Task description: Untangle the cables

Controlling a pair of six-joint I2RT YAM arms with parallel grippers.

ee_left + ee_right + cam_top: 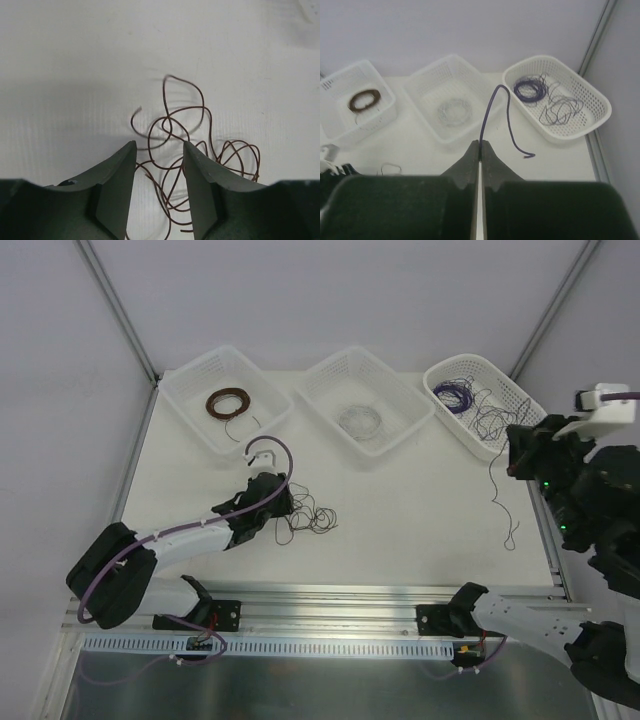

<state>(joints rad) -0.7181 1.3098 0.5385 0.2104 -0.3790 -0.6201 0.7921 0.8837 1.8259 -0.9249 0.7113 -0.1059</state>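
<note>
A loose dark brown cable clump [312, 519] lies on the white table left of centre. My left gripper [284, 512] is low over it and open. In the left wrist view the jaws [159, 150] straddle several brown loops [186, 125], with none clamped. My right gripper [513, 462] is raised at the right edge and shut on a thin purple cable [494, 485]. That cable hangs down towards the table. In the right wrist view the shut tips [480, 145] pinch the purple cable [491, 107], which arches up and drops to a free end.
Three white baskets stand along the back. The left basket [190, 400] holds a wound brown coil, the middle basket [325, 380] a whitish coil. The right basket [520, 395] holds a purple coil and loose thin wires. A metal rail runs along the near edge.
</note>
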